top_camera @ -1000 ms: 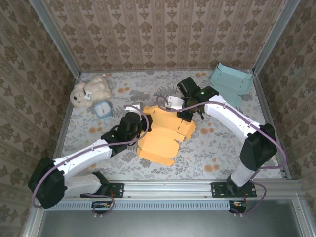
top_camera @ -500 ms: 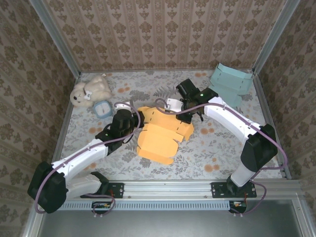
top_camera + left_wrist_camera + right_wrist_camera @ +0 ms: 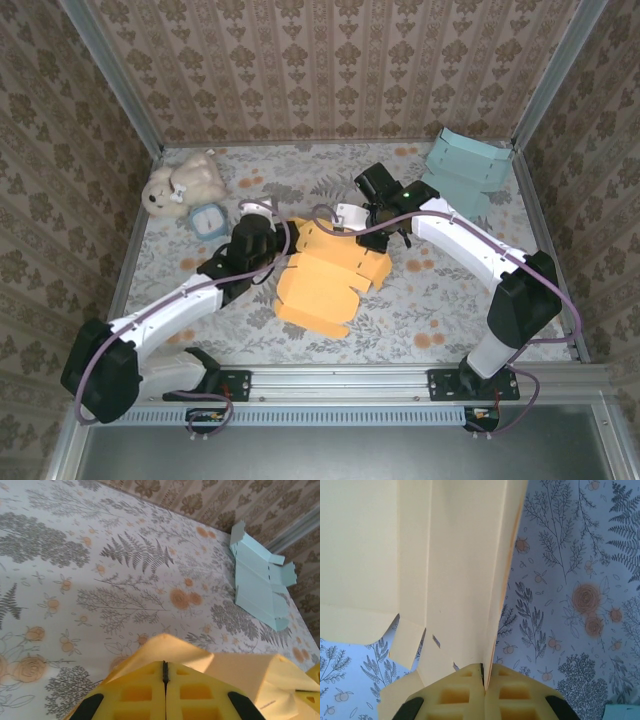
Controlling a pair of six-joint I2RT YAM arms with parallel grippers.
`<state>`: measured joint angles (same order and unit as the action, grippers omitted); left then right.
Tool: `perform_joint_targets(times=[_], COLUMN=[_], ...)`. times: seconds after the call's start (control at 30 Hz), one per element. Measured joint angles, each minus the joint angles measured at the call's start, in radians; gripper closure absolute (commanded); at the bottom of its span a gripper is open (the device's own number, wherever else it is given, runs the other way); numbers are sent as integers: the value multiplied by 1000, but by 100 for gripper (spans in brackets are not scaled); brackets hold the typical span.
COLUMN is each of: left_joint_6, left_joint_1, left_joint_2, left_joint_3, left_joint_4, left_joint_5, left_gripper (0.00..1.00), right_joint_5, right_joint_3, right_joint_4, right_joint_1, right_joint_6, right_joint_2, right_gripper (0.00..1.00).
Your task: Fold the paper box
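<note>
1. The orange paper box (image 3: 325, 280) lay in the middle of the table (image 3: 450, 300). Its near part was flat and its far edge was lifted.
2. Both arms held this thin sheet from opposite sides, so I judged that a pull not made together could tear a flap. It could also draw the paper out of one pinch.
3. A fold pressed beside the scored line could give a wrong crease.
4. The left gripper (image 3: 165, 667) was clenched, its pads meeting. A pale flap at the far left corner of the box seemed caught between them.
5. The right gripper (image 3: 482, 669) was clenched on the far edge of the box, and the paper ran straight into the line between its pads.
</note>
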<state>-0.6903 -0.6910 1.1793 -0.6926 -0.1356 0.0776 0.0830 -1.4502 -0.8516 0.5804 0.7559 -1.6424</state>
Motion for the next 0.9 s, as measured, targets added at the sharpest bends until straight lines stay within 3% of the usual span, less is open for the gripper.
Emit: perform_joint_targets(times=[0.27,0.63,0.9], left_joint_6=[71,70,55], left_joint_1=[-108,-98,-28], left_joint_2=[88,138,15], left_joint_3=[-85,-117,-3], left_joint_4=[6,17,17], left_joint_5=[5,34,20], left_gripper=[94,96,95], right_joint_5=[0,-4,14], right_joint_3=[0,2,2], right_joint_4=[3,10,16], right_joint_1=[2,-3,3], right_joint_6=[3,0,4], right_joint_2=[0,-9,-14], right_gripper=[100,100,100])
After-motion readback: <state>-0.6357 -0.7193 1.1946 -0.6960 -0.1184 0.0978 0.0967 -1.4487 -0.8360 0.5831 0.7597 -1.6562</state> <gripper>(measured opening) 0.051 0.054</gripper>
